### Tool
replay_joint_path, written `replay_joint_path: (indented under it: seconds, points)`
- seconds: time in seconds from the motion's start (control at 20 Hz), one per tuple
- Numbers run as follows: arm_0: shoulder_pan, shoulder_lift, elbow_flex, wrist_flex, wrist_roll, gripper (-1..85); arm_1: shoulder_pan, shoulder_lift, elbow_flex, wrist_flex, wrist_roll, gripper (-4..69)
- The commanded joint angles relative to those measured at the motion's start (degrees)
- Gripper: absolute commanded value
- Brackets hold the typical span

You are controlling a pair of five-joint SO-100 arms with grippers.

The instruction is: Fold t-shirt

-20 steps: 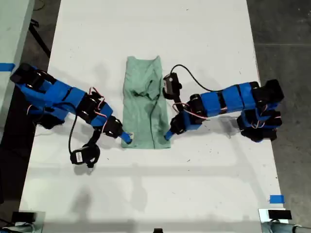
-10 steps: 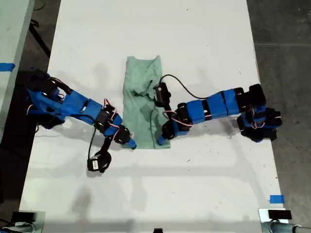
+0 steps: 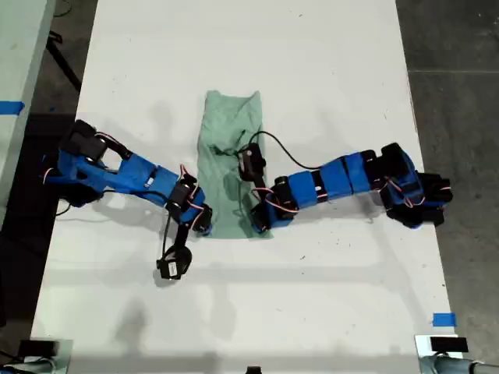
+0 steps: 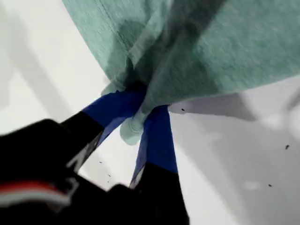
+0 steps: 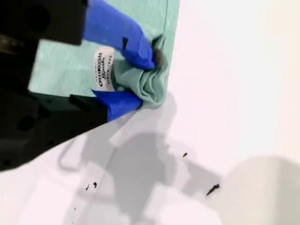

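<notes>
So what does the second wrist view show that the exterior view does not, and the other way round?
Only the second wrist view shows a small white label on the t-shirt, beside my second gripper, whose jaws pinch bunched cloth at an edge. Only the exterior view shows the whole t-shirt as a long strip, both arms at its near end, and blue tape on the table. Both show the green cloth and the white tabletop.

White table (image 3: pixel 312 62); blue tape (image 3: pixel 443 319) at exterior view's lower right.
</notes>
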Motion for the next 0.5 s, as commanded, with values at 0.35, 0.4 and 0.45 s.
replay_joint_path:
  seconds: [0.35,0.4,0.45]
  points:
    - [4.92,-9.49,-31.03,23.2,7.38,-0.1,-2.46,9.58,-5.63,11.87,1.05,-0.6]
    - [5.98,-7.38,-31.03,23.47,7.91,-0.1,-3.6,10.99,-6.94,12.83,1.23,-0.6]
    - [6.86,-5.45,-31.03,24.43,8.0,-0.1,-4.75,12.57,-7.65,13.18,1.58,-0.6]
